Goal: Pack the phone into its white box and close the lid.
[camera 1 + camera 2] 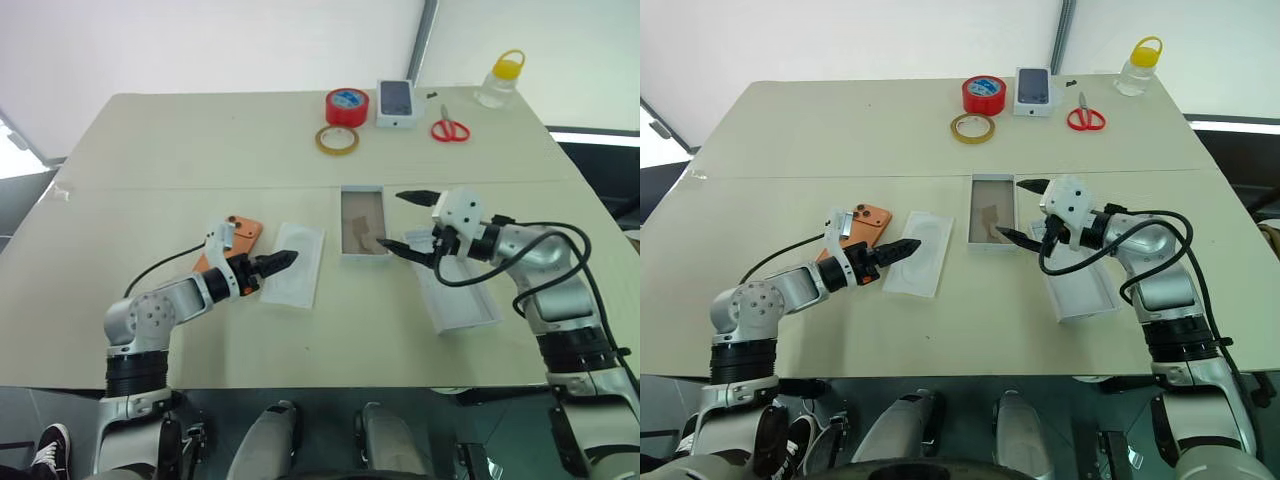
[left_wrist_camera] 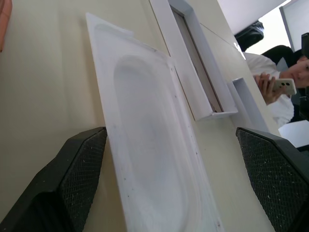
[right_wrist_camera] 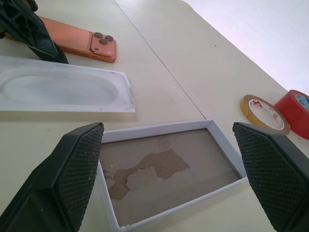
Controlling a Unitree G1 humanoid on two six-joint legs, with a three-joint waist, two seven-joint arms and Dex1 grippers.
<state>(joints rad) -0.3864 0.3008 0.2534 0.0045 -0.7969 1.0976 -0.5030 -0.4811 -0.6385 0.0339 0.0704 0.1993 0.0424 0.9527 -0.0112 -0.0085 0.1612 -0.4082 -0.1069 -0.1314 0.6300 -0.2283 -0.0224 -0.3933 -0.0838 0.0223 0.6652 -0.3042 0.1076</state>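
The orange phone [image 1: 240, 238] lies flat on the table left of centre, camera lenses up, with its near end hidden behind my left wrist. Beside it lies a white moulded tray insert [image 1: 297, 264]. My left gripper [image 1: 283, 260] hovers open over that insert's left side, fingers [image 2: 77, 174] wide apart and nothing between them. The white box [image 1: 343, 222] stands open at the centre, with a torn brown lining inside. My right gripper [image 1: 406, 222] is open just right of the box, empty. The lid [image 1: 458, 300] lies below my right forearm.
Along the far edge stand a red tape roll [image 1: 347, 106], a yellowish tape ring [image 1: 337, 140], a small white box with a phone picture [image 1: 396, 102], red scissors [image 1: 450, 128] and a yellow-capped bottle [image 1: 500, 82]. A person [image 2: 282, 87] holding a phone sits beyond the table.
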